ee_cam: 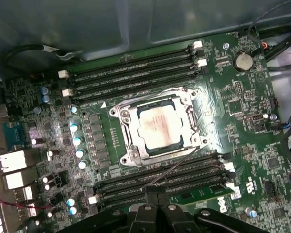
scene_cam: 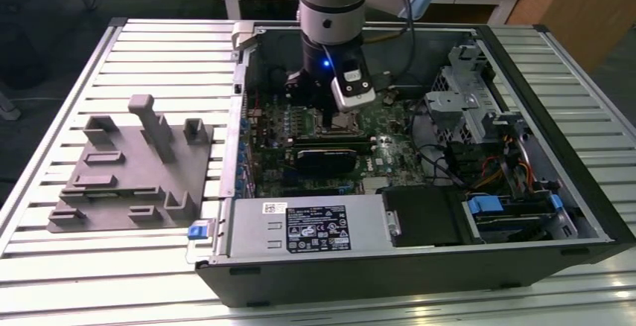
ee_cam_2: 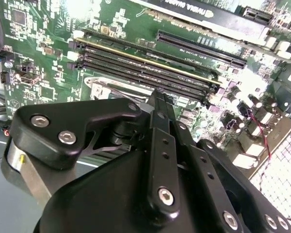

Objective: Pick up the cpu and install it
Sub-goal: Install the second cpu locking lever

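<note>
The cpu [ee_cam: 157,127] sits in its socket [ee_cam: 131,160]: light, rigid, fragile underneath, best held by its edges; pincer [ee_cam: 156,195] fingers together, empty.

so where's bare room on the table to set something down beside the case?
Free: the slatted table beyond the gray fixture, on the exterior view's left of the PC case, and the strip in front of the fixture. Crowded: inside the case, where the arm hangs over the cpu in its socket between the memory slots.

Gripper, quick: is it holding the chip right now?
Gripper: fingers together, holding nothing, above the motherboard. The cpu already sits in its socket.
</note>
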